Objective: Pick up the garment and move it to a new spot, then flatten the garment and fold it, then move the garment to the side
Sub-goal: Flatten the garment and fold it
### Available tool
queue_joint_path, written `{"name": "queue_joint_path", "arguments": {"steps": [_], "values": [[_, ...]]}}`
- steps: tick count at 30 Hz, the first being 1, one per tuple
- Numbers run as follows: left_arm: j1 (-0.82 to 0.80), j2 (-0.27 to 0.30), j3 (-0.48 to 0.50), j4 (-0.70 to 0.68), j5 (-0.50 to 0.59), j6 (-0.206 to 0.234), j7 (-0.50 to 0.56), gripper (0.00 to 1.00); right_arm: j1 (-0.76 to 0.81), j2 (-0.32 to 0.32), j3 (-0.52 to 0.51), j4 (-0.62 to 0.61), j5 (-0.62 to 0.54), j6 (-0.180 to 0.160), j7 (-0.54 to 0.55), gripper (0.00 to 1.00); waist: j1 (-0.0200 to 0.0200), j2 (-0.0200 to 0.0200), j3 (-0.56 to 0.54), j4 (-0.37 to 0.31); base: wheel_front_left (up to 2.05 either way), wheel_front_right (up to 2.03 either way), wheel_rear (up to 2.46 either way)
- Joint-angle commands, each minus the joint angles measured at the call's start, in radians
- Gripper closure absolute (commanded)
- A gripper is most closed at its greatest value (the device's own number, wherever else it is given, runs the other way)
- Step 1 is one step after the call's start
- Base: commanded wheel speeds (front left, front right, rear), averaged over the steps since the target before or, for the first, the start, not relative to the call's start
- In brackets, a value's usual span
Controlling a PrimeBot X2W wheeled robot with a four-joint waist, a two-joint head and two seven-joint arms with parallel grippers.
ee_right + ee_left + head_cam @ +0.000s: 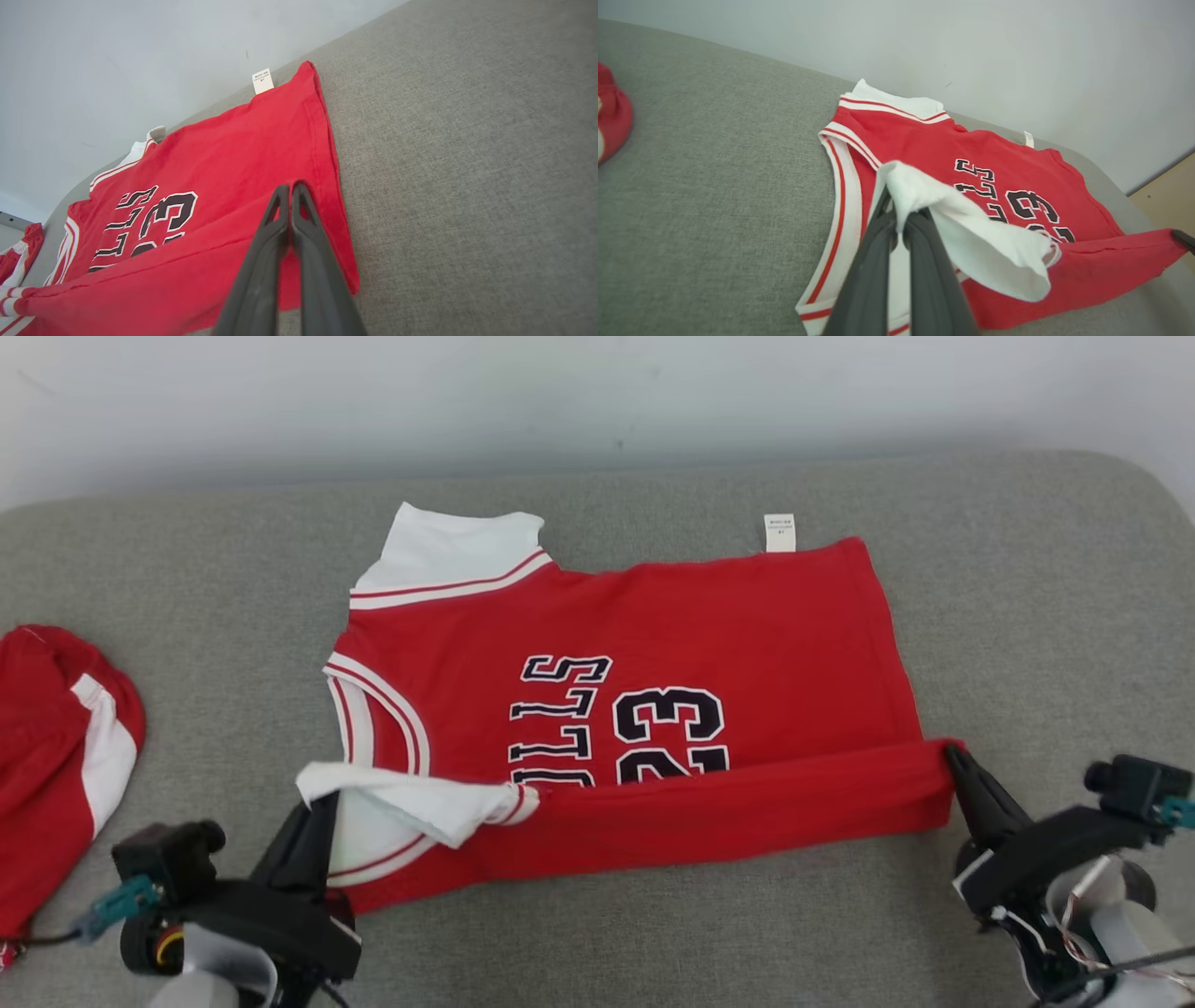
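Jaws on both your grippers are clenched on cloth. Far left lies a second red-and-white garment [56, 756]. At lower left, the left gripper [320, 807] pinches the white sleeve [411, 798] of the red basketball jersey [653, 616] mid-frame. At lower right, the right gripper [954, 756] grips its hem corner. Grey cushion [1027, 616] beneath, pale wall [597, 392] along the top.

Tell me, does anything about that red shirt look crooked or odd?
Yes. The shirt has its near edge folded over unevenly. The near white sleeve flops crumpled across that fold, and a label sticks out from the far edge.
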Motion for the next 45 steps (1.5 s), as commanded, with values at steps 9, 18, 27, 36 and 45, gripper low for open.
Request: {"name": "queue_joint_path", "arguments": {"steps": [9,18,27,36,45], "values": [[-0.192,-0.031,-0.025,0.269,0.023,-0.076,-0.033,1.00,-0.153,0.071,0.014,0.161,-0.053,0.000,-0.012,1.00,-0.0001,-0.0001,0.056,-0.031,0.00,0.00,0.00],[-0.259,-0.056,-0.041,0.434,0.057,-0.105,-0.115,0.00,-0.208,0.090,0.042,0.253,-0.086,0.000,-0.108,0.00,-0.0001,-0.0001,0.037,-0.026,0.00,0.00,0.00],[-0.123,-0.091,0.034,0.336,0.083,-0.075,-0.168,0.00,-0.137,0.058,0.031,0.262,-0.143,0.000,-0.218,0.00,-0.0001,-0.0001,-0.011,0.015,0.00,0.00,0.00],[0.033,-0.113,0.087,0.209,0.120,-0.052,-0.168,0.00,-0.043,0.055,0.003,0.228,-0.209,0.000,-0.207,0.00,-0.0001,-0.0001,-0.013,0.029,0.00,0.00,0.00],[0.066,-0.135,0.079,0.246,0.173,-0.052,-0.168,0.00,-0.025,0.082,-0.028,0.228,-0.257,0.000,-0.153,0.00,-0.0001,-0.0001,0.008,0.026,0.00,0.00,0.00]]}}
